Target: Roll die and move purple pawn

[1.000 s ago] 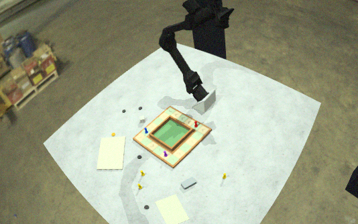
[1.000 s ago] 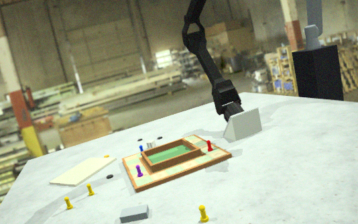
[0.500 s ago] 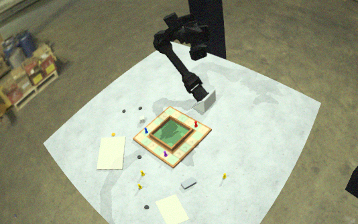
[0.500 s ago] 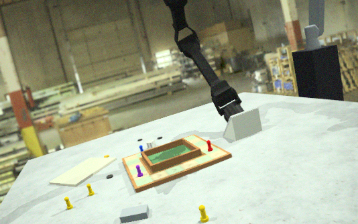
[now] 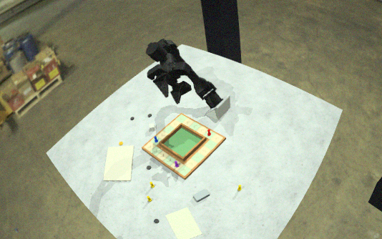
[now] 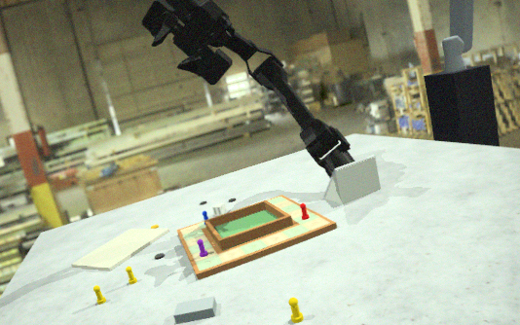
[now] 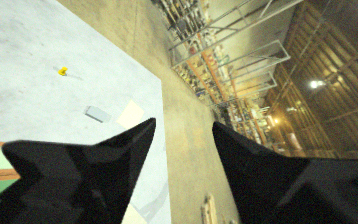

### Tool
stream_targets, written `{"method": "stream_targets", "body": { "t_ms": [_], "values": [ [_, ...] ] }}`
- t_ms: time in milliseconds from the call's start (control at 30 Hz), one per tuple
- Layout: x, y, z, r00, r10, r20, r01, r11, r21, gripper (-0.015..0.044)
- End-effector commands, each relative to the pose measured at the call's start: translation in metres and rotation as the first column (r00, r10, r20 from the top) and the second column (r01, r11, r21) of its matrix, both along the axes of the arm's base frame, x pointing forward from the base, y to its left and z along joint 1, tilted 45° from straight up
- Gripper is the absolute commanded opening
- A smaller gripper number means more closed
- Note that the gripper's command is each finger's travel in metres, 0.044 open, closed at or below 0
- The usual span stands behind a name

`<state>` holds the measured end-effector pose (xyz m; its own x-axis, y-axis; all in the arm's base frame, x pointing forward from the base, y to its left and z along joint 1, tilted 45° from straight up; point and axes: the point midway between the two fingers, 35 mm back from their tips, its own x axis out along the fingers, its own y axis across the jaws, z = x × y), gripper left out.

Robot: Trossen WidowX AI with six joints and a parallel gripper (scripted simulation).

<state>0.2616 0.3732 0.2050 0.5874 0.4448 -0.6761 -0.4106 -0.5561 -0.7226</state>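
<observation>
The white die (image 5: 152,127) (image 6: 219,209) lies on the table just outside the board, near the blue pawn (image 5: 156,139) (image 6: 204,215). The purple pawn (image 5: 177,164) (image 6: 202,248) stands upright on the board (image 5: 208,147) (image 6: 274,241) near its front corner. The red pawn (image 5: 209,132) (image 6: 304,211) stands on the far right side. The green-floored tray (image 5: 195,149) (image 6: 259,232) is at the board's middle, with no die in it. My gripper (image 5: 172,99) (image 6: 167,55) (image 7: 184,123) is open and empty, high above the table. The die's top pips are too small to read.
A grey upright plate (image 5: 224,107) (image 6: 358,180) stands by the arm's base. Yellow pawns (image 5: 239,187) (image 6: 294,310) (image 7: 63,71), a grey block (image 5: 201,195) (image 6: 195,310) (image 7: 96,113), cream sheets (image 5: 119,163) (image 6: 118,249) and dark discs (image 5: 149,167) (image 6: 160,256) lie around the board.
</observation>
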Motion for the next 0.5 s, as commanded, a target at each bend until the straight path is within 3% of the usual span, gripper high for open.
{"method": "stream_targets", "body": {
  "t_ms": [0, 233, 467],
  "values": [
    [0.038, -0.066, -0.012, 0.964, -0.263, -0.049, 0.259, 0.963, -0.07, 0.0275],
    [0.07, -0.172, -0.022, 0.786, -0.615, -0.066, 0.598, 0.782, -0.177, 0.0275],
    [0.07, -0.282, -0.024, 0.48, -0.877, -0.017, 0.841, 0.466, -0.277, 0.0275]
  ]
}}
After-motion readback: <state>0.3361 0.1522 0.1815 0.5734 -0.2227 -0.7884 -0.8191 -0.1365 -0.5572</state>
